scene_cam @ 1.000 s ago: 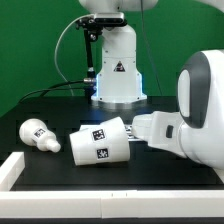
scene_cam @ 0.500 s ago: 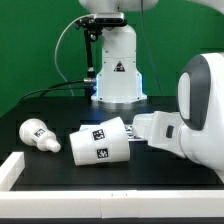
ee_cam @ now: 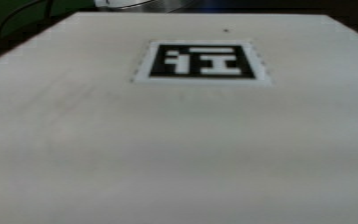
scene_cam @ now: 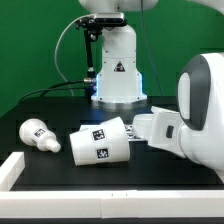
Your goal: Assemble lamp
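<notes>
The shade (scene_cam: 102, 142) lies on its side mid-table in the exterior view, with two tags facing the camera. The round-headed bulb (scene_cam: 38, 134) lies apart from it toward the exterior view's left. My arm's white hand (scene_cam: 152, 128) reaches in from the exterior view's right and ends right beside the shade. Its fingers are hidden there. In the wrist view a flat white surface with one tag (ee_cam: 202, 62) fills the picture and no fingers show. I cannot tell which part that surface is. The base with stem shows only partly in the exterior view, behind the shade.
The arm's white pedestal (scene_cam: 116, 78) stands at the back of the black table (scene_cam: 60, 105). A white rail (scene_cam: 14, 170) runs along the front, at the exterior view's bottom. My big white arm link (scene_cam: 200, 110) blocks the exterior view's right side.
</notes>
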You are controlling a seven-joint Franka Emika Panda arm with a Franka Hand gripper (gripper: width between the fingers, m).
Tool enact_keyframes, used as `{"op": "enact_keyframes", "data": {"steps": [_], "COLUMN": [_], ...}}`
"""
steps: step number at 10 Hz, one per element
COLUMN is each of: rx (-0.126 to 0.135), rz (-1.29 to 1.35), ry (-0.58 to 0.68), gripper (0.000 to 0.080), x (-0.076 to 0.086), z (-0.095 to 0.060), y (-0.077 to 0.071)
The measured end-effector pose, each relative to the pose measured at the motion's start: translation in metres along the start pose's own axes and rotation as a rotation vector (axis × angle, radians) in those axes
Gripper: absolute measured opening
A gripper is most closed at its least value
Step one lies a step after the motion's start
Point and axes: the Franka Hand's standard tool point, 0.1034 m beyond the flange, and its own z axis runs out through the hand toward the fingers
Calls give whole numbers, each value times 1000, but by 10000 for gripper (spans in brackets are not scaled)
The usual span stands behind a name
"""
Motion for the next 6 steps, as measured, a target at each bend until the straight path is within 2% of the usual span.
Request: {"op": "enact_keyframes", "data": {"steps": [3,6], "rx": [0,31], "rz": [-2,-14], "ry": [-1,68], "gripper": [299,301], "x": [-2,-27], "z": [-3,-46], "y": [1,13]}}
